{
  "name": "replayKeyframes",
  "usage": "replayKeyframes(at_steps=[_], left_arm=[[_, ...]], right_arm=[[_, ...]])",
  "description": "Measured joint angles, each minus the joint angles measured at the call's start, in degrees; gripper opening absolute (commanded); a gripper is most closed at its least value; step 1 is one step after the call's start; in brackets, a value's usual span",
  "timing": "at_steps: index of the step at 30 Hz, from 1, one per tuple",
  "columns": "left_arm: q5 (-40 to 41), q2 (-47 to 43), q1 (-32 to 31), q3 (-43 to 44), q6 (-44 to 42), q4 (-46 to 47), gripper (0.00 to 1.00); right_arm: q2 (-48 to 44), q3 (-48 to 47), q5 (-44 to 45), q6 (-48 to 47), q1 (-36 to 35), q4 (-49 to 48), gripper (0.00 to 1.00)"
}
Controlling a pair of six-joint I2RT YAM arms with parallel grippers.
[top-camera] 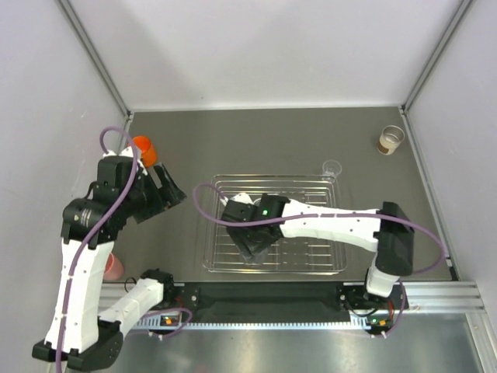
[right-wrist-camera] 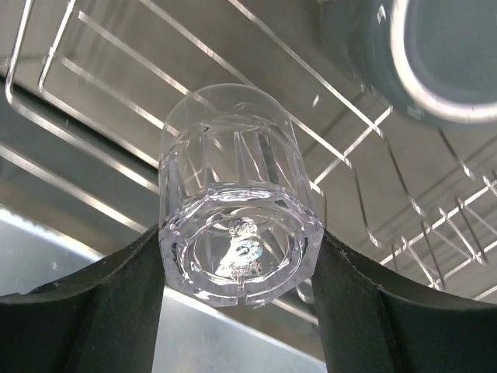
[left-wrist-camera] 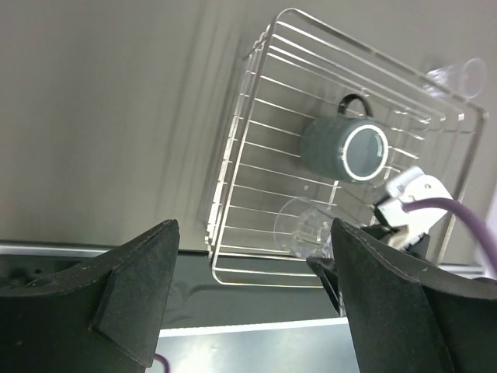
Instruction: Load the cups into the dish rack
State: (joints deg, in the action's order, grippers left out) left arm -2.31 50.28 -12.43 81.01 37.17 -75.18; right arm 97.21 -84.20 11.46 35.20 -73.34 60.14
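The silver wire dish rack [top-camera: 210,233] lies mid-table and also shows in the left wrist view [left-wrist-camera: 256,155]. My right gripper [top-camera: 252,245] reaches over its near left part and is shut on a clear tumbler [right-wrist-camera: 237,225], held mouth-down over the bars; the tumbler also shows in the left wrist view [left-wrist-camera: 299,229]. A dark grey cup [left-wrist-camera: 342,148] stands upside down in the rack. My left gripper [top-camera: 172,190] is open and empty, left of the rack. An orange cup [top-camera: 144,149] stands just behind it.
A second clear cup [top-camera: 332,168] stands at the rack's far right corner. A cream cup [top-camera: 390,140] stands at the far right by the wall. A pink cup [top-camera: 114,266] is partly hidden by the left arm at the near left edge.
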Motion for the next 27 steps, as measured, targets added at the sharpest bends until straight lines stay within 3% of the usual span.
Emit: replayKeyframes(at_steps=[7, 9, 11, 14, 21, 27], left_arm=[[2.5, 1.5, 0.0, 1.8, -3.4, -0.7, 0.84], [3.1, 1.3, 0.0, 1.8, -3.3, -1.1, 0.84], [3.6, 1.2, 0.0, 1.8, -3.2, -1.5, 0.84], [4.6, 1.3, 0.0, 1.8, -2.3, -1.8, 0.84], [9.5, 2.6, 0.0, 2.0, 1.5, -2.1, 0.82], [15.4, 5.9, 0.0, 4.4, 3.8, -2.2, 0.82]], right_arm=[[4.5, -1.4, 2.7, 0.9, 0.0, 3.4, 0.05], [4.5, -1.4, 3.4, 0.8, 0.0, 4.5, 0.12], [4.5, -1.2, 3.5, 0.4, 0.0, 4.5, 0.22], [3.7, 0.3, 3.4, -0.8, 0.0, 3.8, 0.54], [0.7, 2.1, 2.0, -4.1, 0.0, 3.0, 1.00], [-6.1, 2.0, 1.7, -7.7, 0.8, 2.3, 1.00]])
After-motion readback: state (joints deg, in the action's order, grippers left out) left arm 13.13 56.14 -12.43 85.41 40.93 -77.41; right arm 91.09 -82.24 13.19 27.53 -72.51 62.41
